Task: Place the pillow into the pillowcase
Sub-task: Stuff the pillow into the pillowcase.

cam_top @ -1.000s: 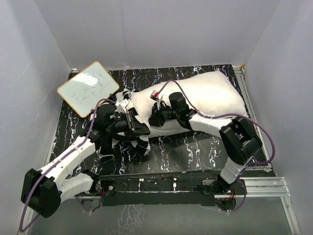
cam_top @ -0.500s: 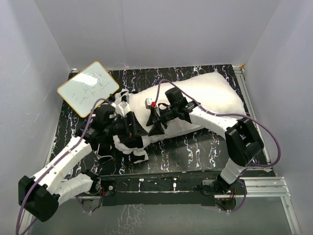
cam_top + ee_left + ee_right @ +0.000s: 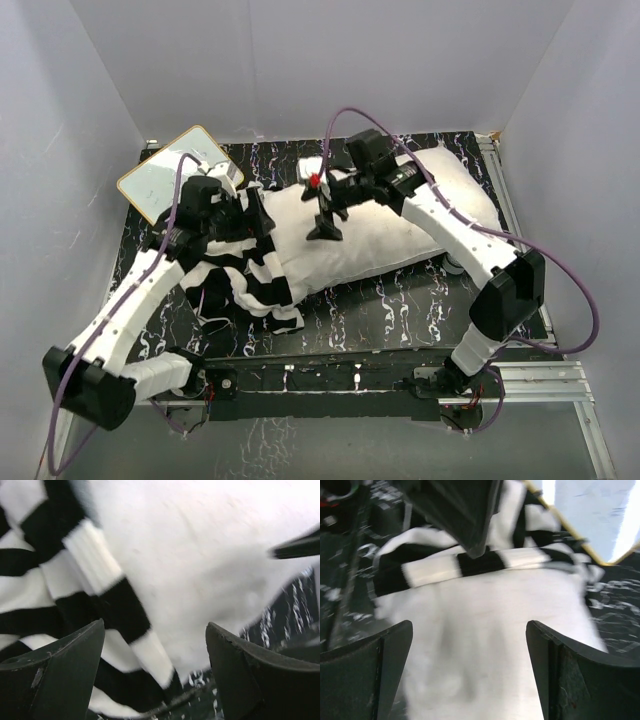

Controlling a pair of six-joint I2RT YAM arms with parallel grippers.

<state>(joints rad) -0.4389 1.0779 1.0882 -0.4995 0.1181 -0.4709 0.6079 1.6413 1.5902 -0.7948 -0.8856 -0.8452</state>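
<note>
The white pillow (image 3: 400, 225) lies slantwise across the table, and its left end sits inside the bunched black-and-white striped pillowcase (image 3: 255, 285). My left gripper (image 3: 258, 213) hovers open over the pillowcase's edge with nothing between its fingers. In the left wrist view, striped pillowcase (image 3: 50, 580) fills the left and bare pillow (image 3: 200, 555) the right, below the gripper (image 3: 155, 645). My right gripper (image 3: 325, 218) stands open well above the pillow's left part. The right wrist view shows the pillow (image 3: 485, 645) under the empty gripper (image 3: 470, 650), with the pillowcase's rim (image 3: 440, 567) beyond.
A small whiteboard (image 3: 165, 175) leans at the back left corner, also seen as the whiteboard (image 3: 590, 515) in the right wrist view. The table (image 3: 400, 300) is black with white marbling, and white walls close it in on three sides. A metal rail (image 3: 520, 380) runs along the near right.
Both grippers have opened and let go of the cloth. The right arm lifted and the left drew toward the far side. The pillowcase edge stays bunched round the pillow's left end.
</note>
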